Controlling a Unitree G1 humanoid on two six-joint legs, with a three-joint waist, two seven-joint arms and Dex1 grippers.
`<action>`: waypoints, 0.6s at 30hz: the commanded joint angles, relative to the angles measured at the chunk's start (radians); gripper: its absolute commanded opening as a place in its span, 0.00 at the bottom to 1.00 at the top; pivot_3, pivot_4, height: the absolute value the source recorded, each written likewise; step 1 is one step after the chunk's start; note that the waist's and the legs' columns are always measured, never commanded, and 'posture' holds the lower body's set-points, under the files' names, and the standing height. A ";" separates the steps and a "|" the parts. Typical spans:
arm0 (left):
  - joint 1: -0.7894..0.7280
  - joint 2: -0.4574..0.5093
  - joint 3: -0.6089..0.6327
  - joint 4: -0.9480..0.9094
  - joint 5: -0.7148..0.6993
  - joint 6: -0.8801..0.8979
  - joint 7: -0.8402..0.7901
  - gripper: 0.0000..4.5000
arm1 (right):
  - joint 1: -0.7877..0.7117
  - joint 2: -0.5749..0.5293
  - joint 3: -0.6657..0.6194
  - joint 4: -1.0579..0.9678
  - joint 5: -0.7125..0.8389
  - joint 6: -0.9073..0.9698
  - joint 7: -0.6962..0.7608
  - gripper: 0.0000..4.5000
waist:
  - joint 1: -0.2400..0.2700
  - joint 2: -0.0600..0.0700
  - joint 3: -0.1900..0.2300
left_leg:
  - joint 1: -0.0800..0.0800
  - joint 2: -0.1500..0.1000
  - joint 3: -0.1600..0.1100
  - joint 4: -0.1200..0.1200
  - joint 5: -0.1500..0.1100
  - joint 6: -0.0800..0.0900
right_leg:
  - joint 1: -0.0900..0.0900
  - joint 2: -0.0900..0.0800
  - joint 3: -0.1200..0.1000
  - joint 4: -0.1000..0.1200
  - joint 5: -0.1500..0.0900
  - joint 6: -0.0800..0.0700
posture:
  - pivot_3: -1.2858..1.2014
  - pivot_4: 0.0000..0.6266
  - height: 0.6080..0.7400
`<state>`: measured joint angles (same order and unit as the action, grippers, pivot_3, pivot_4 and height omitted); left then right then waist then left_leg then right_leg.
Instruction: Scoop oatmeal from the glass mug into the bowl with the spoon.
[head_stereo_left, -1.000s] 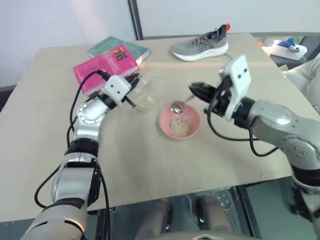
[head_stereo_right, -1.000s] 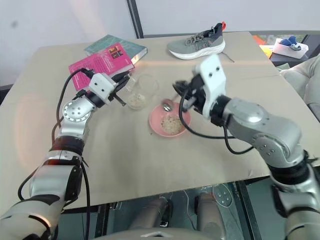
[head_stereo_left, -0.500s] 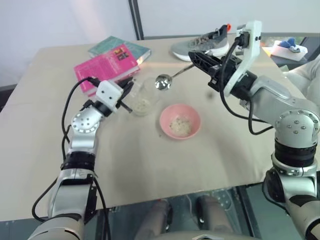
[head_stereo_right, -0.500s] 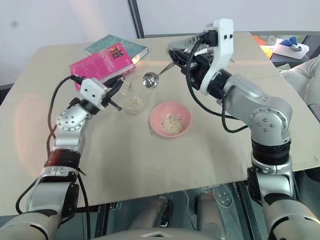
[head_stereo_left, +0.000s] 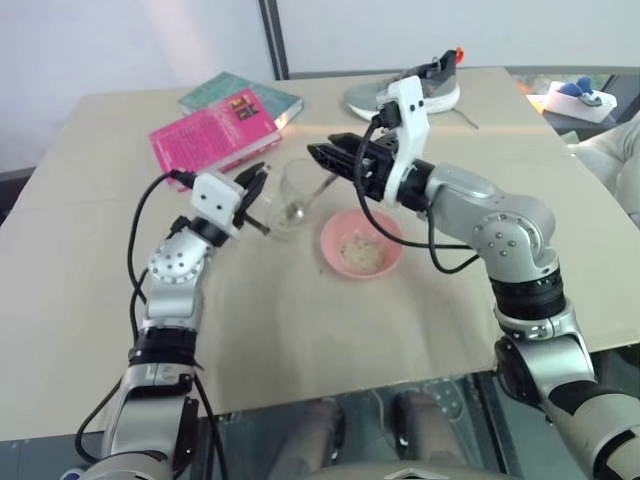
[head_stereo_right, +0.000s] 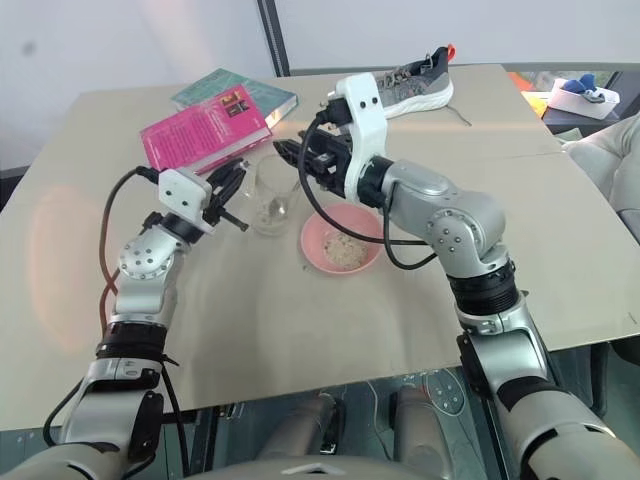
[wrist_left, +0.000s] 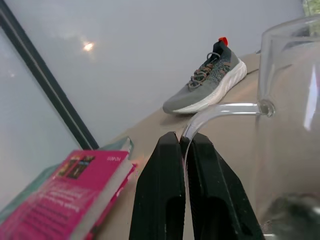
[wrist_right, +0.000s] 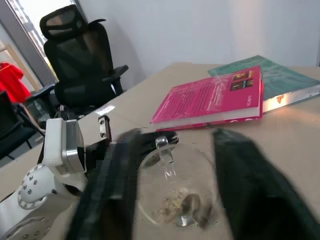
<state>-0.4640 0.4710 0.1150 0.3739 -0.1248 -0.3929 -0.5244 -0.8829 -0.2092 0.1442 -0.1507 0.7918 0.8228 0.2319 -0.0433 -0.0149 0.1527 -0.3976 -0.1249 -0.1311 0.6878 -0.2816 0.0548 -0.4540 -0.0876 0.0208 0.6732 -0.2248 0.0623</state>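
Pink is the bowl (head_stereo_left: 361, 243), and it stands on the counter (head_stereo_left: 300, 340) just beside the mug (head_stereo_left: 299, 193). It already has a small heap of oatmeal (head_stereo_left: 358, 253) in the middle, so at least some part of the task seems done. But more oatmeal (head_stereo_right: 268, 212) lies at the bottom of the mug, a thin pale layer, so the work is not finished, I think.

On the side of the mug away from the bowl, the left hand (wrist_left: 184, 142) has its two black fingers pressed together on the thin glass handle. It holds the mug steady there.

The spoon (head_stereo_left: 312, 196) is inside the mug. Its round end is down in the oatmeal and its handle leans out over the rim toward the bowl side.

The right hand (head_stereo_left: 326, 156) hangs close above the mug, on the same side as the spoon handle. In its wrist view its fingers are wide apart, one on each side of the mug, and I see no handle between them. So it looks as if this hand does not grip the spoon now, though the exact contact is hard to see.

What is left, in my judgement: take the spoon handle again, lift a spoonful, carry it over to the bowl and tip it, and repeat while oats remain in the mug.
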 joint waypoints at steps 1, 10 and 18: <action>0.006 -0.031 0.061 -0.055 -0.070 0.024 0.050 0.00 | -0.021 -0.007 -0.010 -0.050 -0.044 -0.037 0.056 0.96 | 0.000 0.000 0.000 | 0.000 0.000 0.000 0.000 0.000 0.000 | 0.000 0.000 0.000 0.000 0.000 0.000 | 0.52 0.24 1.00; 0.058 -0.130 0.165 0.002 -0.171 0.036 0.132 0.00 | 0.170 -0.213 -0.069 -0.335 -0.097 -0.142 0.286 0.99 | 0.000 0.000 0.000 | 0.000 0.000 0.000 0.000 0.000 0.000 | 0.000 0.000 0.000 0.001 0.000 0.000 | 0.52 0.00 1.00; 0.130 -0.185 0.202 0.049 -0.203 -0.002 0.158 0.00 | 0.425 -0.400 -0.155 -0.490 -0.152 -0.192 0.400 0.99 | 0.001 0.000 0.000 | 0.000 0.000 0.000 0.000 0.000 0.000 | 0.000 0.000 0.000 0.001 0.000 0.000 | 0.52 0.00 1.00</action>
<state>-0.4270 0.3877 0.2059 0.3745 -0.2214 -0.3333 -0.4383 -0.8485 -0.2745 0.1397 -0.2643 0.7102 0.7759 0.3642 -0.0422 -0.0149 0.1526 -0.3972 -0.1248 -0.1312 0.6880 -0.2816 0.0546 -0.4539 -0.0877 0.0208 0.6739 -0.2248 0.0623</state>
